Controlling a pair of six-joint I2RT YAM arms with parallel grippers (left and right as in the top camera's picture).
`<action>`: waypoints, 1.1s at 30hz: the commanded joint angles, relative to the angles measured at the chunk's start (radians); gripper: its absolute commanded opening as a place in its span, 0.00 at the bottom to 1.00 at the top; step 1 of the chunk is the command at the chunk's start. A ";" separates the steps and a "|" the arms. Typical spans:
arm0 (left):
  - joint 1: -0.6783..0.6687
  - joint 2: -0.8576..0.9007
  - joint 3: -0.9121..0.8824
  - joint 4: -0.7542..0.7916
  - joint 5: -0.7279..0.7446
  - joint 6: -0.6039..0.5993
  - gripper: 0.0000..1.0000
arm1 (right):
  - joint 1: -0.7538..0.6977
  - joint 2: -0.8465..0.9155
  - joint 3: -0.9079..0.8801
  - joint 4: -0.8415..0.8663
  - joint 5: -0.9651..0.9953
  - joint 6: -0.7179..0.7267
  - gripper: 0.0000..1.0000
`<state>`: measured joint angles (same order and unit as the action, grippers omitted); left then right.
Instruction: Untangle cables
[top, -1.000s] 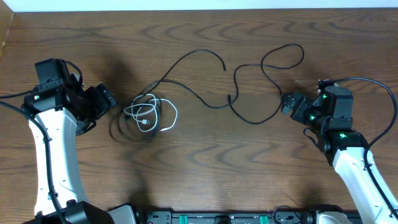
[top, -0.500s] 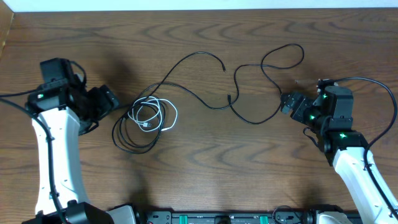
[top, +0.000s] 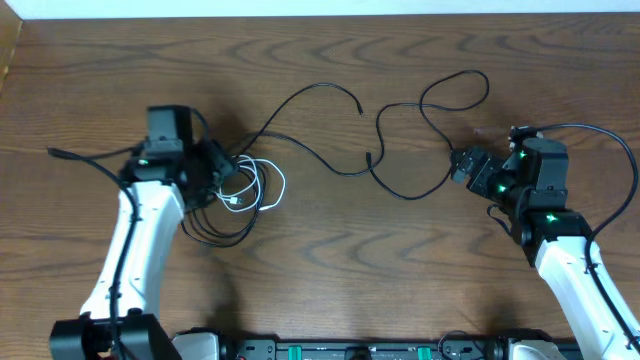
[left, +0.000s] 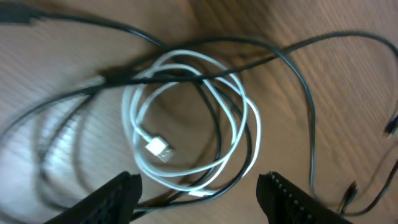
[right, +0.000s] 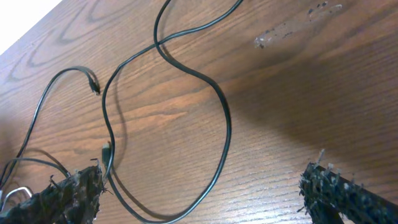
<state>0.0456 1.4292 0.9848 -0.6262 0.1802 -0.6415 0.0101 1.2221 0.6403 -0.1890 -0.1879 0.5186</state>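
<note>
Cables (top: 240, 172) lie on the surface, white coil (left: 158, 148) tangled in black loops (left: 93, 22). Left jaws hang open over it; right jaws open, empty. Pinching 2 cords could tighten the knot.

**Cords spread across a brown wooden desk**

The desk (top: 330, 250) has a dark wood-grain top. On its left half, about midway between the far and near edges, a white cable (top: 270, 186) lies in a loose coil, its silver plug (left: 158, 148) resting inside the loops. A black cable (top: 215, 234) is coiled around and across it, the two overlapping. From this heap, thin black cords (top: 322, 163) wander in open curves toward the right edge, looping near the far edge. A pale scuff (right: 292, 28) marks the wood on the right half.
</note>
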 joint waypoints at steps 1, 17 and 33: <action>-0.042 0.005 -0.064 0.064 -0.013 -0.170 0.64 | -0.002 -0.004 0.006 0.002 -0.006 -0.010 0.99; -0.095 0.196 -0.132 0.134 -0.070 -0.262 0.64 | -0.002 -0.004 0.006 0.002 -0.006 -0.010 0.99; -0.095 0.218 -0.132 0.186 -0.035 -0.290 0.63 | -0.002 -0.004 0.006 0.006 -0.006 -0.011 0.99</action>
<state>-0.0479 1.6440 0.8566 -0.4374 0.1223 -0.8948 0.0101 1.2221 0.6403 -0.1883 -0.1879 0.5186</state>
